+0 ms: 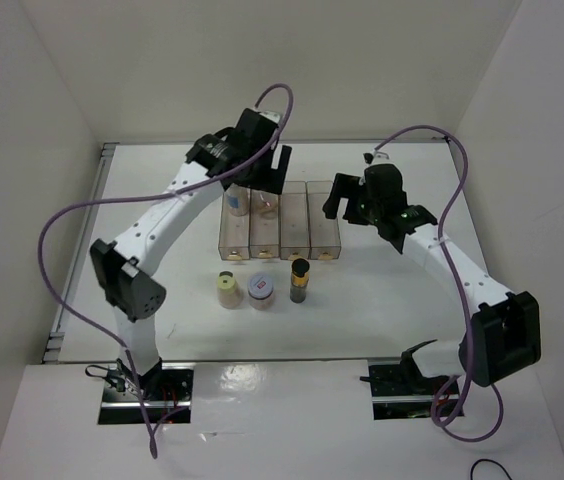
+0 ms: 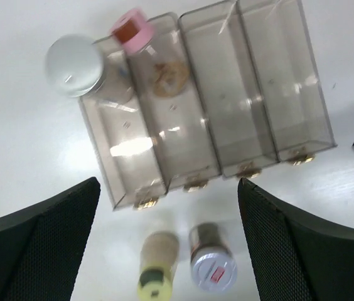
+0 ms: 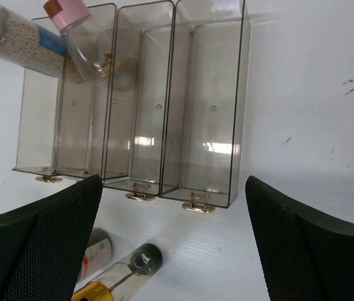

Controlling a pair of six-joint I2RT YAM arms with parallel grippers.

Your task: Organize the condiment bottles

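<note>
Progress first: two of five are home. The tall white bottle with the grey cap (image 2: 73,64) stands in the leftmost compartment of the clear four-compartment plastic rack (image 2: 271,81), and the pink-capped bottle (image 2: 131,29) leans in the one beside it. The rack's two right-hand compartments hold nothing. What looks left to do: the yellow-capped bottle (image 2: 155,276), the squat pale-lidded jar (image 2: 213,269) and the slim dark black-capped bottle (image 1: 300,280), lined up just in front of the rack. The left gripper (image 2: 169,188) hovers over the rack's left half, fingers spread, gripping nothing, with the pink-capped bottle beyond its fingertips and apart from them. The right gripper (image 3: 174,182) hangs near the rack's right end, likewise released and empty.
</note>
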